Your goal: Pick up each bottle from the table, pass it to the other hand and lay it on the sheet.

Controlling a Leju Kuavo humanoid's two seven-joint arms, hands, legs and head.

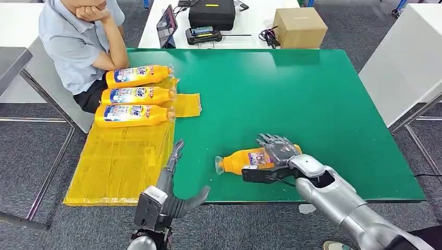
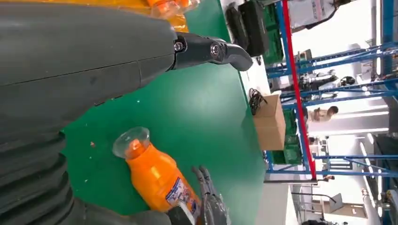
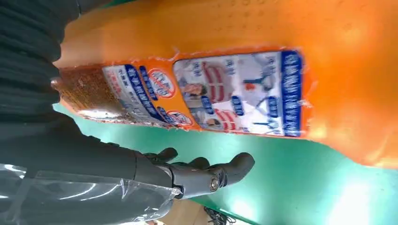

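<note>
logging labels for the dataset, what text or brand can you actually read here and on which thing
"Tide": on the label of the nearest of three bottles on the sheet, and likely the same on the two behind.
Label of the bottle under the right hand: print too blurred to read.
Cardboard box: no readable marking.

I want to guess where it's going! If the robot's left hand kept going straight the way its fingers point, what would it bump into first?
Probably the yellow sheet. The left hand is open at the table's near edge, fingers pointing away from the robot, and the sheet's edge lies just ahead. Farther on lie three bottles. Its height is unclear.
</note>
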